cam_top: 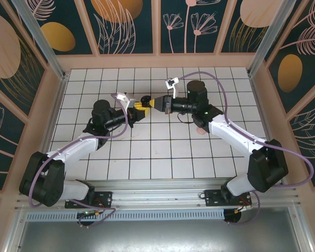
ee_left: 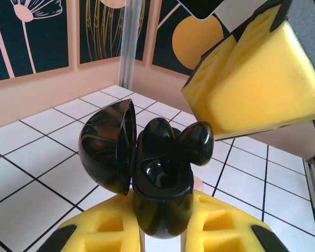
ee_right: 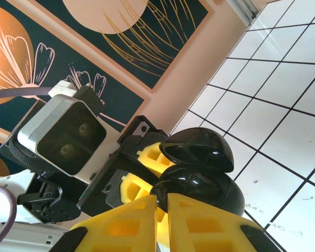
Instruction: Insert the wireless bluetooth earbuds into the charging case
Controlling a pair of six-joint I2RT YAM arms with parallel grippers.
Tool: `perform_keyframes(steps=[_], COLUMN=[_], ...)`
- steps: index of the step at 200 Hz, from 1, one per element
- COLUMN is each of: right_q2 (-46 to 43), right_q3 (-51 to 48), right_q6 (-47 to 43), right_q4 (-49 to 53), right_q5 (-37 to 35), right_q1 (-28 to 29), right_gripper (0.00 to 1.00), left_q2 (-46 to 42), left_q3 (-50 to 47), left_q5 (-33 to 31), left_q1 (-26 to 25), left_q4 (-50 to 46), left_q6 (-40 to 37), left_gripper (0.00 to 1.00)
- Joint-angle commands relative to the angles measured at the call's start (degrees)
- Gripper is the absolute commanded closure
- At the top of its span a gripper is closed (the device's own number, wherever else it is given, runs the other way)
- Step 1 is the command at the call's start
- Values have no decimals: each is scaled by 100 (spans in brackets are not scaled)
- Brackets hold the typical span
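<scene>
The black charging case (ee_left: 163, 184) stands open, its lid (ee_left: 105, 147) swung to the left, and my left gripper (ee_left: 165, 212) is shut on its lower body. One black earbud (ee_left: 156, 134) appears to sit in the case. A second black earbud (ee_left: 197, 142) hangs at the case's upper right rim, against the tips of my right gripper (ee_left: 252, 79). In the right wrist view, my right gripper (ee_right: 163, 202) is nearly closed, with that earbud (ee_right: 161, 190) at its tips, above the case (ee_right: 210, 189). From above, both grippers (cam_top: 138, 111) (cam_top: 156, 103) meet mid-table over the case (cam_top: 146, 99).
A pale pink round object (cam_top: 202, 129) lies on the white tiled floor (cam_top: 163, 152) under the right forearm; the left wrist view shows it behind the case (ee_left: 198, 184). Peach walls with dark floral panels (cam_top: 126, 26) enclose the workspace.
</scene>
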State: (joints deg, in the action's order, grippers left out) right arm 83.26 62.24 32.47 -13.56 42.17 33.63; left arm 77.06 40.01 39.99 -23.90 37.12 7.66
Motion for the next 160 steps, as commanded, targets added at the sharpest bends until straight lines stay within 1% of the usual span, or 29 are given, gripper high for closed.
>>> perform_keyframes(steps=[1, 80, 160], right_q2=[23, 151, 249], right_q3=[-14, 106, 205], right_q6=[71, 50, 40], right_q4=[-175, -227, -283], right_q5=[159, 243, 134], right_q1=[43, 126, 162], right_gripper=[86, 87, 87], left_q2=[-126, -103, -113], left_q3=[192, 200, 200], left_q5=[68, 57, 77], left_q1=[13, 9, 8], left_q4=[215, 181, 107], left_q6=[-111, -132, -184], left_gripper=[99, 99, 99])
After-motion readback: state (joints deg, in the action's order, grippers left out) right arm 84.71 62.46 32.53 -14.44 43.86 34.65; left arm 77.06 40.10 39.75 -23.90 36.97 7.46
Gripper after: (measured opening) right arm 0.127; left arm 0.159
